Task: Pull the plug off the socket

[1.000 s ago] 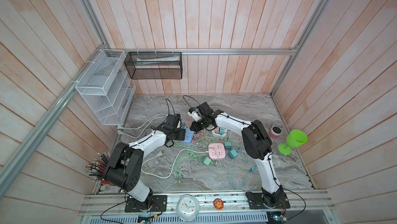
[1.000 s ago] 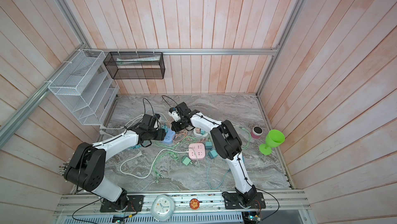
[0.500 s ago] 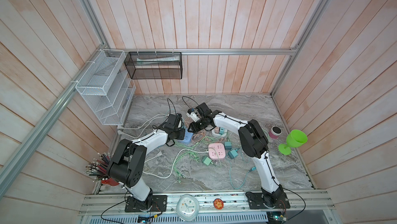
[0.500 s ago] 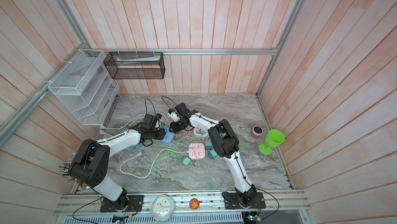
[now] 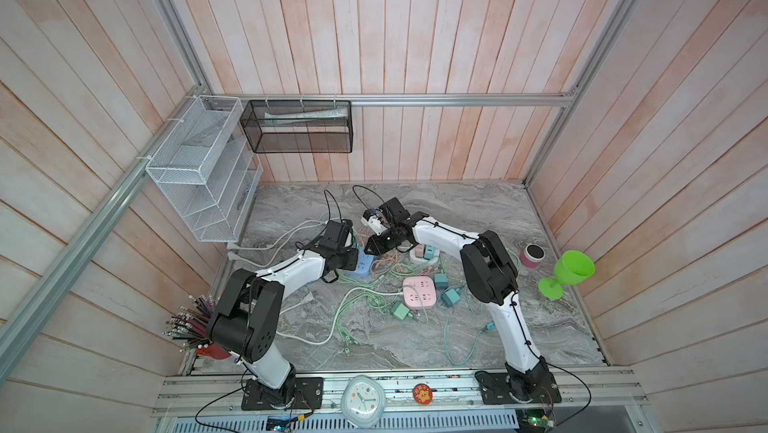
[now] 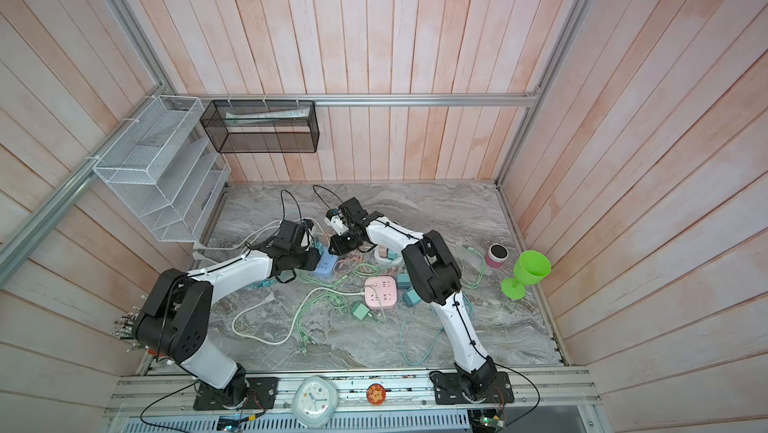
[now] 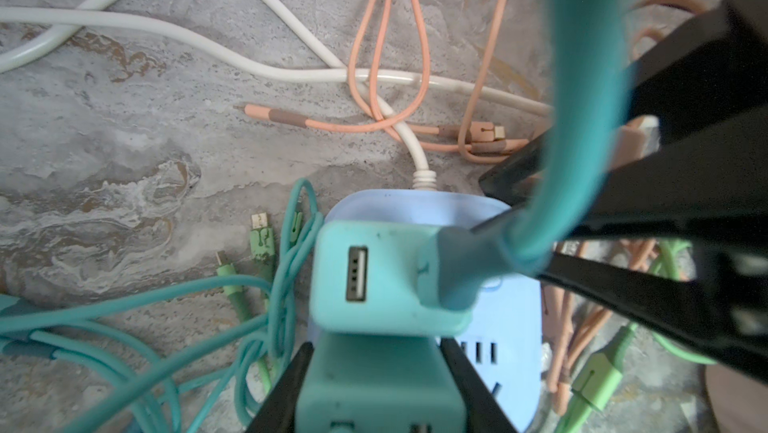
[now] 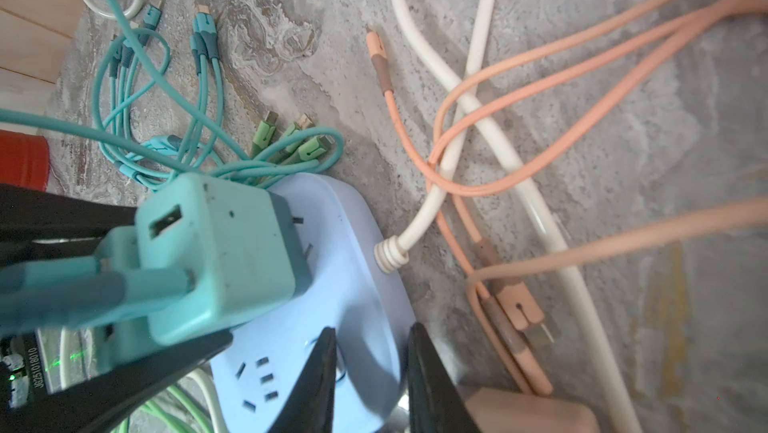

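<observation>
a: eyes on the blue strip, lying flat on the counter. where's our plug?
b: standing upright on the strip's top face. the teal plug sits inside the left end effector, black fingers hard against both its flanks. that's a hold.
a: and its neighbour?
b: a second teal plug, teal cable in one port, on the strip between the held one and the cord end.
a: right end effector?
b: narrow, just a slit between the jaws, tips down at the strip's end where the white cord leaves. nothing caught that i can see. looks like bracing to me.
a: so the pull?
b: straight off the strip's face, along the prongs, and the left arm's already there. the plug is scuffed matte plastic, boxy. the strip's smooth and rounded, so i'd expect it to lift off that marbled stone unless it's pinned.
</observation>
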Robot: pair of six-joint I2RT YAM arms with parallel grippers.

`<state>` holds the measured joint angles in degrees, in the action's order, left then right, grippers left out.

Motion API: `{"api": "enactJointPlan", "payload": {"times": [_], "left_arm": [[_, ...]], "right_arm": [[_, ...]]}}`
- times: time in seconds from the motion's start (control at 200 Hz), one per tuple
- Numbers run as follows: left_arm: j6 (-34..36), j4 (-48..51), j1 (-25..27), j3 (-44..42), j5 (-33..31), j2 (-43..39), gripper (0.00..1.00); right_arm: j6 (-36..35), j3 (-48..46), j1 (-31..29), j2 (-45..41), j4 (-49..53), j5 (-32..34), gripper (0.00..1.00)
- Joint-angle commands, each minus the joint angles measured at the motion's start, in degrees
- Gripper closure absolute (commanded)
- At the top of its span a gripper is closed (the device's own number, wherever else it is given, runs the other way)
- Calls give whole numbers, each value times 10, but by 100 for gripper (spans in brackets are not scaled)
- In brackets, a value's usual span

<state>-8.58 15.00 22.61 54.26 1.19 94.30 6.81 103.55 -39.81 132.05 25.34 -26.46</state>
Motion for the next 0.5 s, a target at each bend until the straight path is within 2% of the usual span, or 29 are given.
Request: {"api": "enactJointPlan", "payload": {"times": [0.0,0.275,0.495], "left_arm": [[-8,-3,7,27,14,-8,70],[-19,6,24,46,-7,-14,78],[-32,-4,39,44,-29,-23,82]], "right_arm": [[-16,-19,-5,23,23,13,75],[-21,-58,-17,21,16,37,83],[-25,-74,-20,19,20,62,86]]}}
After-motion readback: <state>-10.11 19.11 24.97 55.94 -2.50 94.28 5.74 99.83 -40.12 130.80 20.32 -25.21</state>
